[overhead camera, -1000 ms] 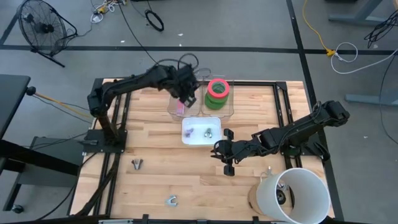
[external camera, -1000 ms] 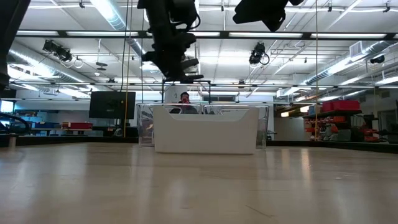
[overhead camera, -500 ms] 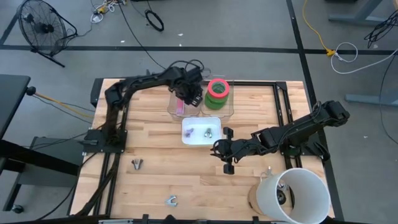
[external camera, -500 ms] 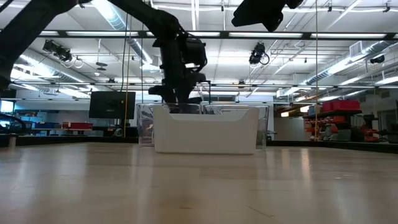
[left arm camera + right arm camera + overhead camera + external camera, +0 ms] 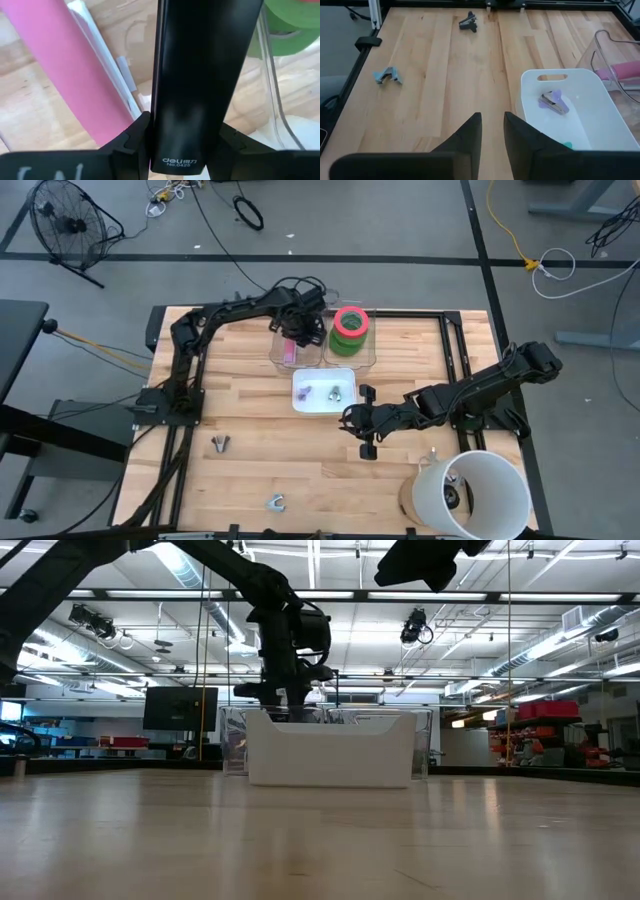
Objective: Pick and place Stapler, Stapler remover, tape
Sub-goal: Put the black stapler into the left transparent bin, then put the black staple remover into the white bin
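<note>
Over the far clear bin point(image 5: 296, 348) my left pincer point(image 5: 303, 332) sits low, its two fingers clamped on a black stapler point(image 5: 200, 75); in the left wrist view the fingers press both sides of its body, w/ a pink stapler point(image 5: 75, 75) lying just beside it in the same bin. From the low view I see that arm reaching down behind the white tray point(image 5: 330, 748).

Tape: the stack of rolls point(image 5: 350, 330), pink-red one on top of green, sits in the neighbouring clear bin point(image 5: 366, 352) right beside the left pincer.

White tray point(image 5: 325, 402) near bench centre holds two small staple removers, one purple point(image 5: 554, 101) and one greenish point(image 5: 336, 392). Two more removers lie loose on the bench point(image 5: 250, 460) on the left arm's side: a grey one point(image 5: 220, 444) and a bluish one point(image 5: 276, 502), well apart from the tray.

Right pincer point(image 5: 364, 435) waits just off the tray's near-right corner; fingers nearly together w/ a narrow gap, nothing between them. A white bucket point(image 5: 470, 492) stands at the near right corner.
</note>
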{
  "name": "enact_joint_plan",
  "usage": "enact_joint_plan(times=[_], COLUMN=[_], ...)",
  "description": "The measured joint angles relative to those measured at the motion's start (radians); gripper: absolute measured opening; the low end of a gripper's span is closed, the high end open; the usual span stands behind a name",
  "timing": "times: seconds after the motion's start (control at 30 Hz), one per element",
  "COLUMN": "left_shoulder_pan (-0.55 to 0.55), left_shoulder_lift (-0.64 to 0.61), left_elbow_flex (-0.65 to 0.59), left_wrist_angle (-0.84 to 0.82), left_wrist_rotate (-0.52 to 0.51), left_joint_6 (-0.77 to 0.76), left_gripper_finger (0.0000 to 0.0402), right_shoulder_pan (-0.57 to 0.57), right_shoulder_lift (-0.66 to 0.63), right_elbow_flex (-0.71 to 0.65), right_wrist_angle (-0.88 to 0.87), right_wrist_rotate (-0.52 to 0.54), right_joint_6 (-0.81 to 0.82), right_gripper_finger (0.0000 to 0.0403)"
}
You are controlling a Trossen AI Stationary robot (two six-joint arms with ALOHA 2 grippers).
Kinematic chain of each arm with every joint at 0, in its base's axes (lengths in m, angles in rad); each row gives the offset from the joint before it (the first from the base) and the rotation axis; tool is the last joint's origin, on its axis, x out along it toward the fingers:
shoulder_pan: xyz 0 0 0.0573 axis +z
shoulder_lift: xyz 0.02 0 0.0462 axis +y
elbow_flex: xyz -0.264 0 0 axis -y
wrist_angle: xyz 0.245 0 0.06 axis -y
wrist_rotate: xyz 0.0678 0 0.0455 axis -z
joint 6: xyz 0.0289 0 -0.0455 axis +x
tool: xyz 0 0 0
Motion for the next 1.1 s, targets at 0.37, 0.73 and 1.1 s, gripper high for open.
enact_joint_plan(times=[0.37, 0.73, 1.1], left_shoulder_pan=[-0.028, -0.03, -0.01], left_shoulder_lift=[0.018, 0.017, -0.046], left_elbow_flex=[0.0, 0.0, 0.001], left_wrist_angle=[0.019, 0.024, -0.115], left_wrist_rotate=[0.018, -0.002, 0.072], left_joint_6=[-0.049, -0.048, 0.243], left_gripper_finger=[0.0146, 0.032, 0.0287], right_shoulder_pan=[0.0, 0.0, 0.0], right_shoulder_lift=[0.0, 0.0, 0.0], right_elbow_flex=[0.0, 0.0, 0.001], right_wrist_angle=[0.001, 0.002, 0.002], right_wrist_rotate=[0.0, 0.0, 0.0], right_joint_6=[-0.003, -0.023, -0.026], right_gripper_finger=[0.0082, 0.0082, 0.0082])
